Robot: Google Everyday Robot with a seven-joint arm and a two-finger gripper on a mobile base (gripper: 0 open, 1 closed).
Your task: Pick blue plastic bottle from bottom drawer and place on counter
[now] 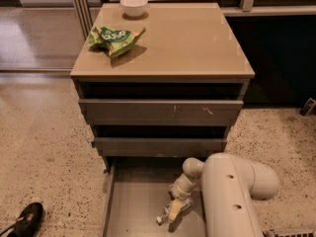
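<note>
The bottom drawer (133,206) is pulled out, showing its flat grey floor. My white arm reaches down into it from the right. My gripper (173,212) is low over the drawer floor, right of the middle. A small pale object with a white end (161,219) lies at the gripper's tip and looks like the blue plastic bottle. The gripper covers most of it, so I cannot tell whether it is held. The tan counter (187,43) forms the cabinet's top.
A green snack bag (114,37) lies on the counter's left side, and a white bowl (134,5) stands at its back edge. The two upper drawers (160,111) are slightly open above my wrist. A black shoe (27,218) rests on the speckled floor at lower left.
</note>
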